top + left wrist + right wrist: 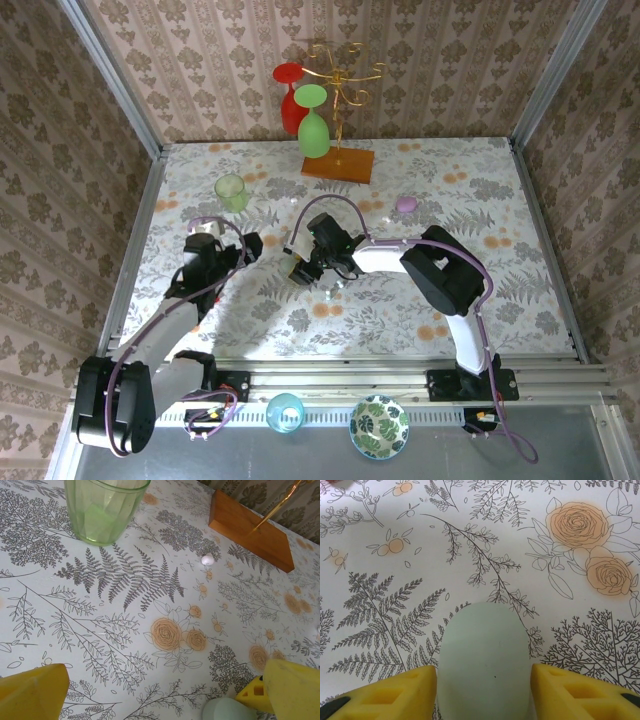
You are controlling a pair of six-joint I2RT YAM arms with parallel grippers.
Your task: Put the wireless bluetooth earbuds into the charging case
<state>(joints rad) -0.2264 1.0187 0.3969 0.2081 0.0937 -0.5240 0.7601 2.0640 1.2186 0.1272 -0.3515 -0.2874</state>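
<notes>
"Between the yellow pads [385, 695] of the right gripper [484, 682] sits the charging case [484, 640], pale green and egg-shaped, flat on the tabletop [445, 555]. Both pads meet its flanks with no gap I can see. I'd call it still closing on the case, though how firmly it will hold I can't judge."

"And the earbuds?"

"One whitish earbud [207, 559] lies near the wooden base [250, 527], well apart from the case. The left gripper [162, 692] hangs over the tabletop, jaws wide, holding nothing."

"How will they handle?"

"The case looks hard, smooth and rounded — likely to squirt out unless pinched across its widest middle. The earbud is probably featherlight and slick, prone to roll — I'd take it across its body with the pad tips, gently. From here the case shows no open lid."
</notes>
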